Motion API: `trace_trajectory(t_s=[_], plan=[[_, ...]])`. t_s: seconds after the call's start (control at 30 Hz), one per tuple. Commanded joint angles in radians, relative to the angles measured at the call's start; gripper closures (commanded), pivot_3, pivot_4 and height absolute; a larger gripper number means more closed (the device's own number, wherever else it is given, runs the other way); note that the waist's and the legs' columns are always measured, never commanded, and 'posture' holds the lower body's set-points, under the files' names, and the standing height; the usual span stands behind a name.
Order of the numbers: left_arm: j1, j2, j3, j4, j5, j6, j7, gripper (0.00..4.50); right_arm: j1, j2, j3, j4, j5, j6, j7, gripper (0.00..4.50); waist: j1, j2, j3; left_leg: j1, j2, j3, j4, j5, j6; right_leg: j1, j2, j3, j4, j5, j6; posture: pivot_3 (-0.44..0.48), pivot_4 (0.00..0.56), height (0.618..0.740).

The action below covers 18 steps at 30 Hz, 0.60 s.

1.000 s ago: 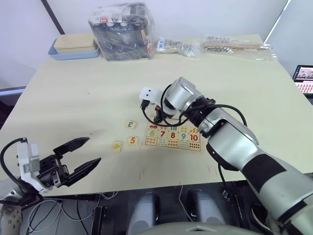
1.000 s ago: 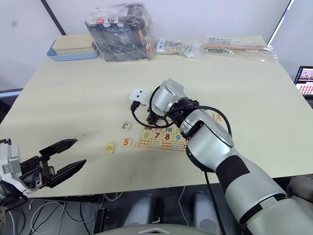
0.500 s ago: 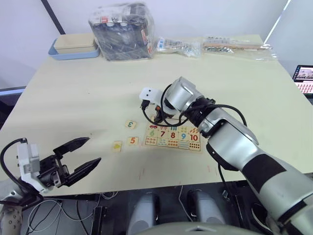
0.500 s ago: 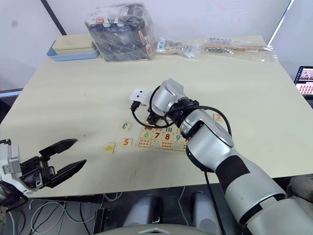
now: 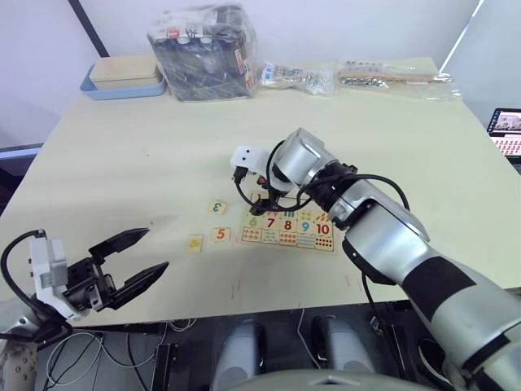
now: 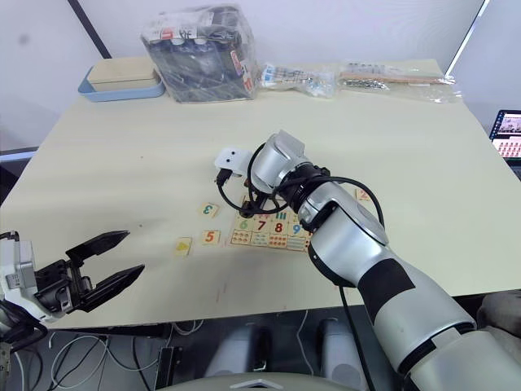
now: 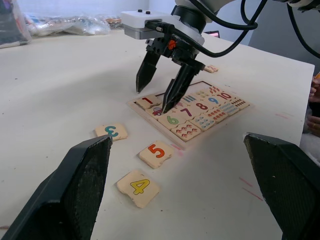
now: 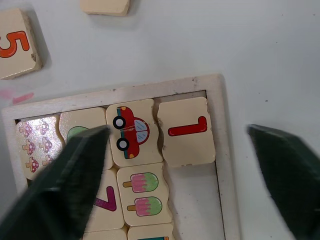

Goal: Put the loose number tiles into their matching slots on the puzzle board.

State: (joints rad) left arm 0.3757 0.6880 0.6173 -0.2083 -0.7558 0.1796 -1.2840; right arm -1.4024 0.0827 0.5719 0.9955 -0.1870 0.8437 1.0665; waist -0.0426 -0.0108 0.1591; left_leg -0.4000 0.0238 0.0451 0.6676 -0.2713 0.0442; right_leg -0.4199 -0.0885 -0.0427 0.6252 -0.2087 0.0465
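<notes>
Right pincer (image 7: 162, 82) spread above puzzle board (image 7: 190, 112), left pincer (image 5: 130, 261) agape, board's far slots hidden.

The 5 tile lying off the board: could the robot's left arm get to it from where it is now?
Probably yes. The left gripper is open and empty, with the 4 tile between it and the 5 tile. The right gripper is over the puzzle board, off to the side.

We see our right arm stretched forward and bent inward, its end effector (image 7: 159, 95) pointing down at a slant with the 2 black fingers (image 7: 145, 75) spread apart. Our left end effector (image 5: 130, 263) hovers low at the near-left, its fingers parted too.
</notes>
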Motion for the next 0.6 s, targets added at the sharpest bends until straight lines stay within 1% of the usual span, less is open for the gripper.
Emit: trace_trajectory(t_s=[0.03, 0.13, 0.23, 0.3, 0.37, 0.43, 0.6], plan=[[0.005, -0.001, 0.006, -0.023, -0.01, -0.008, -0.002, 0.0, -0.001, -0.006, -0.027, -0.049, 0.007, -0.008, 0.009, 0.06, 0.0, 0.0, 0.0, 0.0, 0.0, 0.0, 0.0, 0.0, 0.0, 0.0, 0.0, 0.0, 0.0, 0.0, 0.0, 0.0, 0.15, 0.74], [0.007, -0.004, 0.008, -0.028, -0.012, -0.007, -0.001, 0.0, 0.015, -0.044, -0.041, -0.119, 0.021, -0.02, 0.028, 0.06, 0.001, 0.0, 0.0, 0.0, 0.0, 0.0, 0.0, 0.0, 0.0, 0.0, 0.0, 0.0, 0.0, 0.0, 0.0, 0.0, 0.15, 0.74], [0.008, -0.008, 0.011, -0.034, -0.016, -0.007, 0.002, 0.0, 0.079, -0.105, -0.107, -0.261, 0.072, -0.074, 0.038, 0.06, 0.003, -0.001, 0.0, 0.0, 0.0, 0.0, 0.0, 0.0, 0.0, 0.0, -0.001, 0.0, -0.001, 0.0, 0.0, 0.0, 0.15, 0.74], [0.011, -0.011, 0.014, -0.038, -0.018, -0.006, 0.004, 0.0, 0.154, -0.148, -0.183, -0.366, 0.118, -0.134, 0.009, 0.06, 0.003, -0.001, -0.001, -0.001, -0.001, 0.0, 0.0, 0.0, 0.0, 0.0, -0.001, 0.0, -0.001, 0.0, 0.0, 0.0, 0.15, 0.74], [0.012, -0.013, 0.016, -0.041, -0.018, -0.005, 0.006, 0.0, 0.221, -0.172, -0.265, -0.434, 0.175, -0.22, -0.013, 0.06, 0.002, -0.002, -0.001, -0.001, -0.001, 0.0, 0.0, 0.0, 0.0, 0.0, -0.001, 0.0, -0.001, 0.001, 0.001, 0.0, 0.15, 0.74], [0.013, -0.012, 0.021, -0.041, -0.02, -0.003, 0.004, 0.0, 0.265, -0.194, -0.293, -0.459, 0.191, -0.303, -0.022, 0.06, 0.001, -0.002, -0.001, 0.0, -0.001, 0.0, 0.0, 0.001, -0.001, 0.001, 0.0, 0.0, 0.0, 0.002, 0.003, 0.0, 0.15, 0.74], [0.003, -0.007, 0.022, -0.037, -0.024, 0.004, 0.007, 0.0, 0.304, -0.235, -0.295, -0.456, 0.223, -0.353, 0.034, 0.06, -0.001, -0.002, -0.001, 0.0, 0.0, 0.001, 0.0, -0.001, 0.002, 0.001, 0.001, 0.0, 0.0, 0.001, 0.002, 0.0, 0.15, 0.74]])
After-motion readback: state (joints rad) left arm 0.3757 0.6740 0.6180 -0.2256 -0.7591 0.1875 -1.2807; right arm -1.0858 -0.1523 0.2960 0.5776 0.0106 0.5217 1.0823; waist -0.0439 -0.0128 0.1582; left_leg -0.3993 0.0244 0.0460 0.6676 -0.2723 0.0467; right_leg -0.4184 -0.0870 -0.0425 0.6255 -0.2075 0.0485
